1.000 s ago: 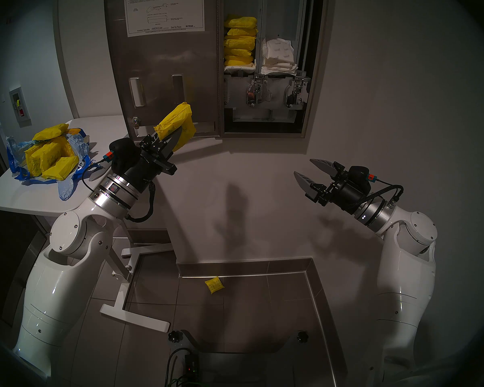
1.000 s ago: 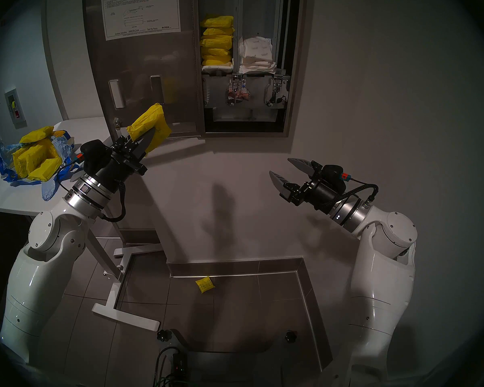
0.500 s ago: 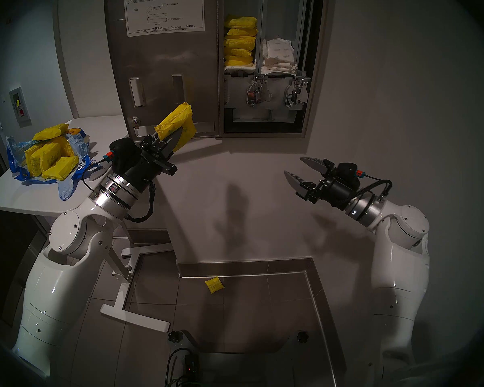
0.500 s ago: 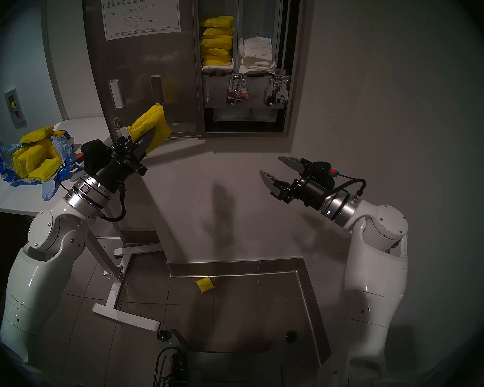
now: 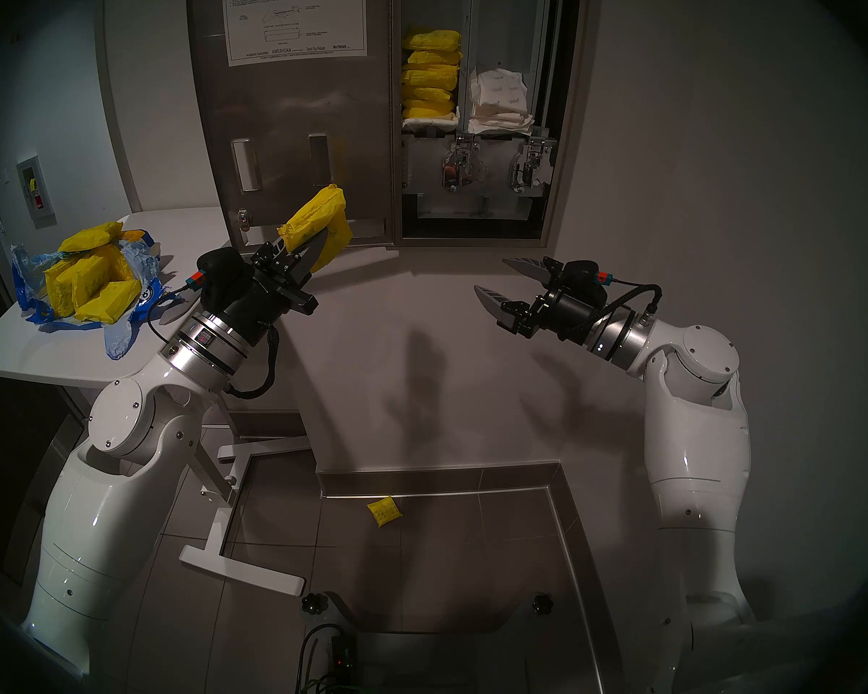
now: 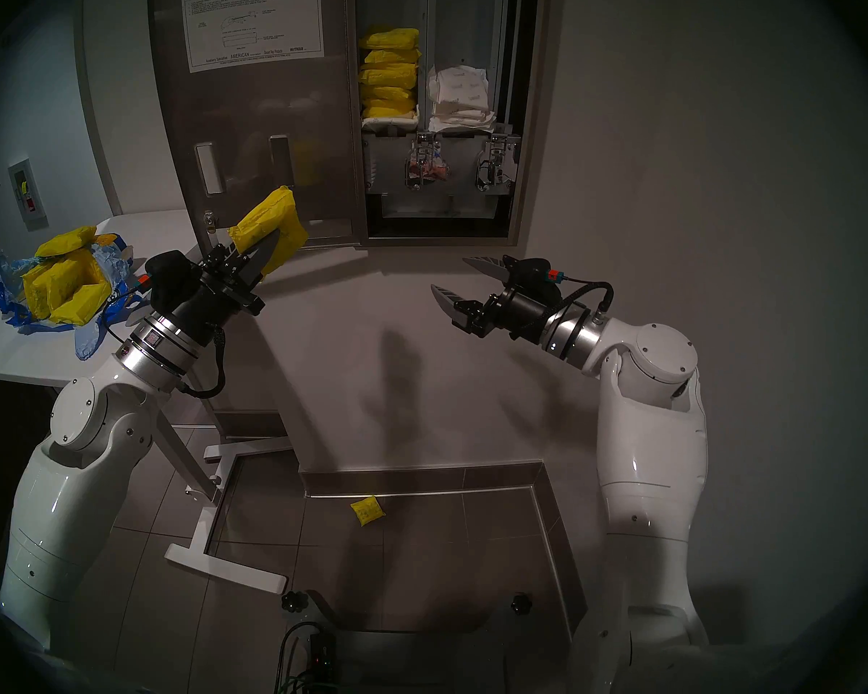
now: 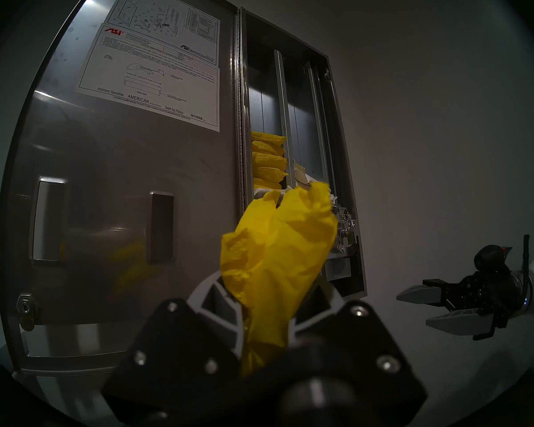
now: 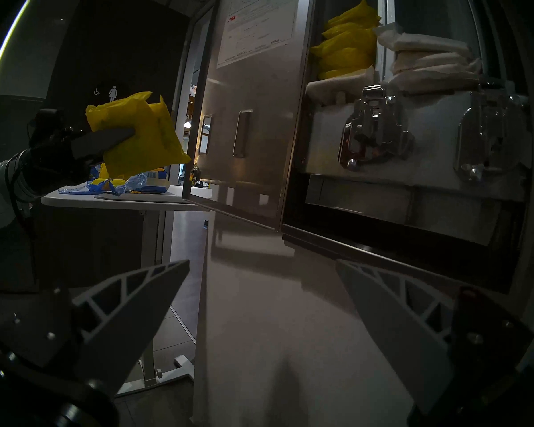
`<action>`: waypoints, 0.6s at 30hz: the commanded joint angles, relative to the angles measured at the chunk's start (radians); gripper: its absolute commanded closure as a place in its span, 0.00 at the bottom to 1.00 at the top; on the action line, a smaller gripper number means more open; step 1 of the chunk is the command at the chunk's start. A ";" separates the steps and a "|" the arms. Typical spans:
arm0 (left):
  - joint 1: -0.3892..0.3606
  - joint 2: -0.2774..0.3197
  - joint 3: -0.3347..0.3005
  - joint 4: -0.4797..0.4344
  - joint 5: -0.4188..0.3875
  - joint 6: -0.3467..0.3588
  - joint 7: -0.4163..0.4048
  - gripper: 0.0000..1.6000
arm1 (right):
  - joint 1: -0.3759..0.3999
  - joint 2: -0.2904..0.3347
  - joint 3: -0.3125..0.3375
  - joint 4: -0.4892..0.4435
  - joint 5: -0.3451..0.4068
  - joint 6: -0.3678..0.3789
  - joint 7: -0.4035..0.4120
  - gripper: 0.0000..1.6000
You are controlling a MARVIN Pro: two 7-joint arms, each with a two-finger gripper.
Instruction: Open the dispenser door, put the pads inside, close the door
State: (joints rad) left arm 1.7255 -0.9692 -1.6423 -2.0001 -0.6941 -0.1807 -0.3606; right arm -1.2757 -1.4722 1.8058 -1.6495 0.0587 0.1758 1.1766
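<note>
— So, starting at the left: what sits on the white table (image 5: 46,357)?
— A torn blue plastic bag (image 5: 36,297) near its left edge, with loose yellow pads (image 5: 91,287) heaped in and on it.
— And the left gripper (image 5: 317,242)?
— Pinched tight on a yellow pad (image 5: 317,217), which it holds up in front of the lower part of the dispenser door (image 5: 291,107); whether pad and door touch, I cannot tell.
— The door itself?
— Swung wide open to the left, its instruction sheet (image 5: 294,19) facing out.
— Inside the cabinet?
— A stack of yellow pads (image 5: 429,74) fills the left column; white-wrapped pads (image 5: 499,102) sit lower in the right one. Two chrome levers (image 5: 459,169) hang beneath them.
— Anything on the floor?
— One stray yellow pad (image 5: 384,511), lying by the base of the wall.
— And the right gripper (image 5: 489,275)?
— Fingers spread wide, holding nothing, pointing left below the cabinet's bottom right corner, well apart from the left gripper.
</note>
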 commanded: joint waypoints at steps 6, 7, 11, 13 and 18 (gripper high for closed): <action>-0.025 0.000 -0.009 -0.023 -0.004 -0.010 0.000 1.00 | 0.147 0.058 -0.058 0.053 0.045 -0.016 0.035 0.00; -0.025 0.000 -0.009 -0.023 -0.004 -0.010 0.000 1.00 | 0.160 0.060 -0.066 0.063 0.051 -0.020 0.045 0.00; -0.028 0.000 -0.005 -0.024 -0.005 -0.007 0.000 1.00 | 0.187 0.066 -0.081 0.087 0.062 -0.024 0.079 0.00; -0.031 -0.001 0.002 -0.027 -0.010 -0.002 -0.001 1.00 | 0.213 0.070 -0.091 0.112 0.062 -0.024 0.110 0.00; -0.035 0.001 0.019 -0.034 -0.023 0.003 -0.018 1.00 | 0.223 0.075 -0.108 0.120 0.067 -0.025 0.143 0.00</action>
State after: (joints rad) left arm 1.7236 -0.9671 -1.6336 -2.0013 -0.6967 -0.1778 -0.3602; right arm -1.1450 -1.4111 1.7167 -1.5336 0.1016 0.1548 1.2705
